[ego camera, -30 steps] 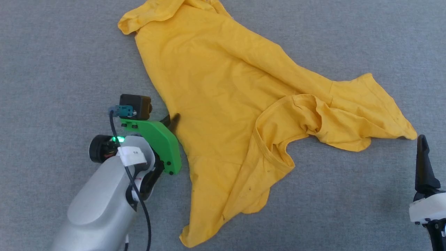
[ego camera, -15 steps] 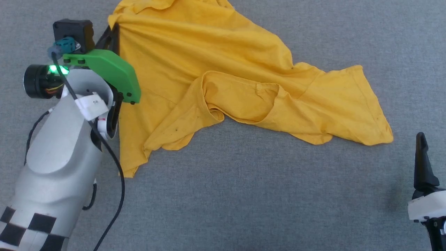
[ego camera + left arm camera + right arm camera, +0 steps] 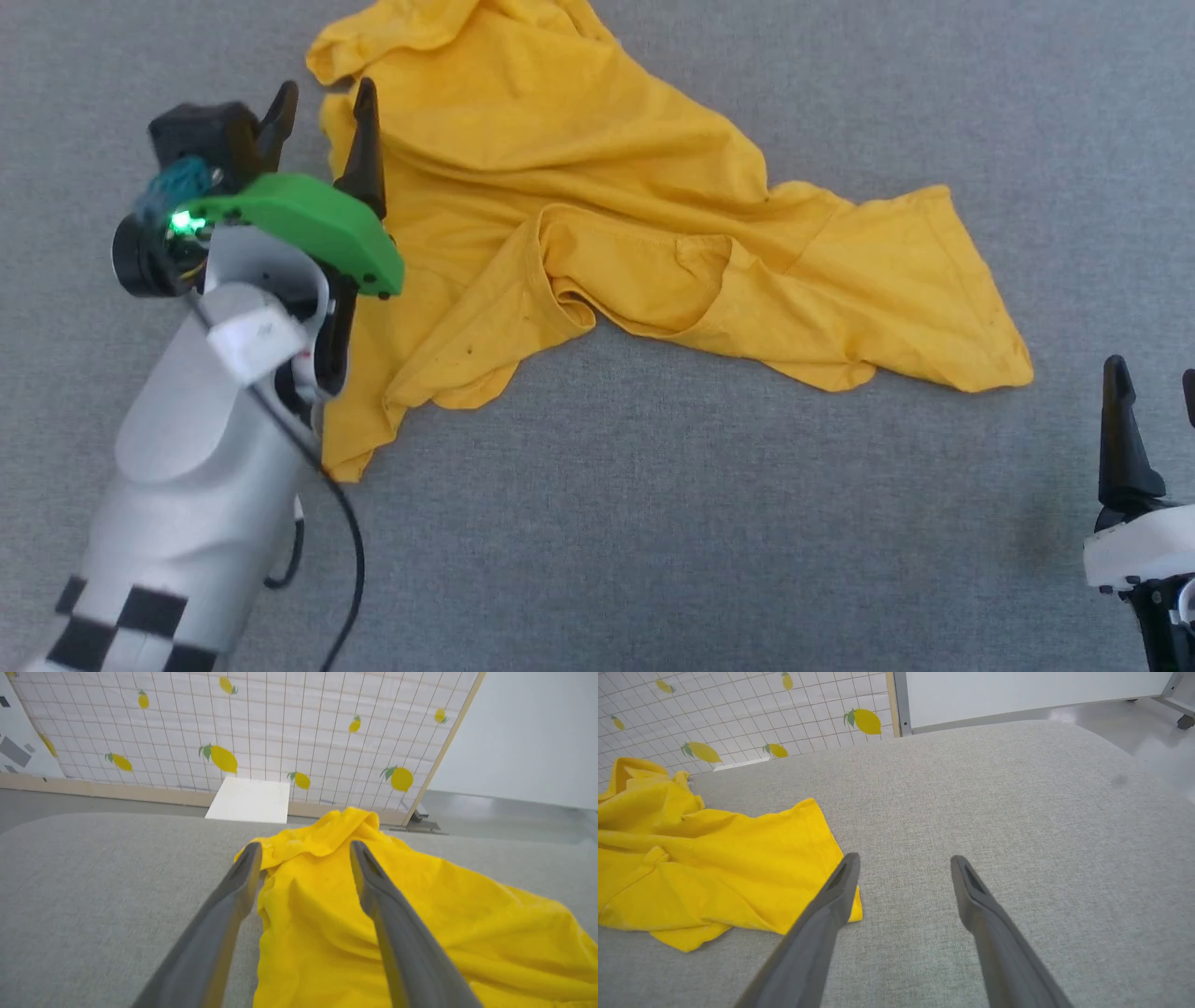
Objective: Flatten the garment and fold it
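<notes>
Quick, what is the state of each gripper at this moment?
Left gripper: open, holding nothing, at the edge of the bright yellow cotton T-shirt.
Right gripper: open, empty.

Lab test bay: grey cloth worktop point(image 3: 1017, 812), lemon-print backdrop panel point(image 3: 280, 728), white partition point(image 3: 1017, 690).

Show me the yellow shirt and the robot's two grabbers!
garment point(image 3: 597, 159): head view, middle of the cloth.
left gripper point(image 3: 324, 89): head view, midway between its fingertips.
right gripper point(image 3: 904, 857): right wrist view, midway between its fingertips.
</notes>
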